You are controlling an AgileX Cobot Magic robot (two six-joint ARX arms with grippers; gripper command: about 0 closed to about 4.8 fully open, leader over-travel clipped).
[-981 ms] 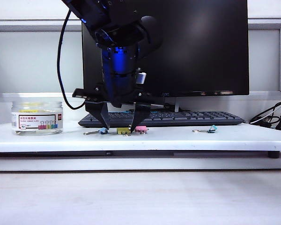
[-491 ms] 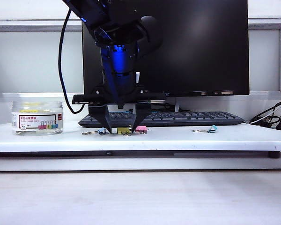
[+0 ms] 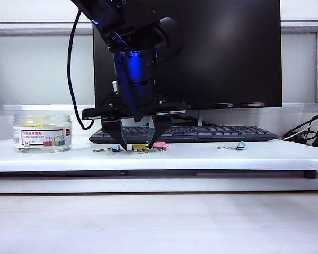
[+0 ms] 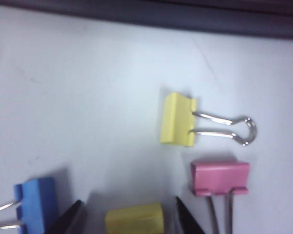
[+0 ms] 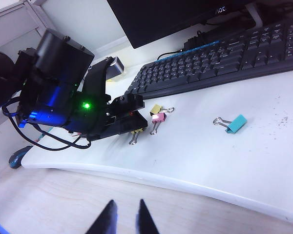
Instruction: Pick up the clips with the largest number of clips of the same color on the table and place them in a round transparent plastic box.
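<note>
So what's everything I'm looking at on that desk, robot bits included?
Yellow clips: two on the table, one between the left gripper's jaws, one beyond it by the pink clip.
Pink clip: one, beside the yellow ones.
Blue clip: one, just outside the left gripper's jaws.
Teal clip: one, alone further right.
Round transparent plastic box: one, clear with white label, far left, something yellow inside.
Keyboard: one, black, behind the clips.
Monitor: one, black, screen dark.
Cables: black, far right.
Left gripper: jaws down, straddling a yellow clip.
Right gripper: nearly closed, off the table's front edge.
</note>
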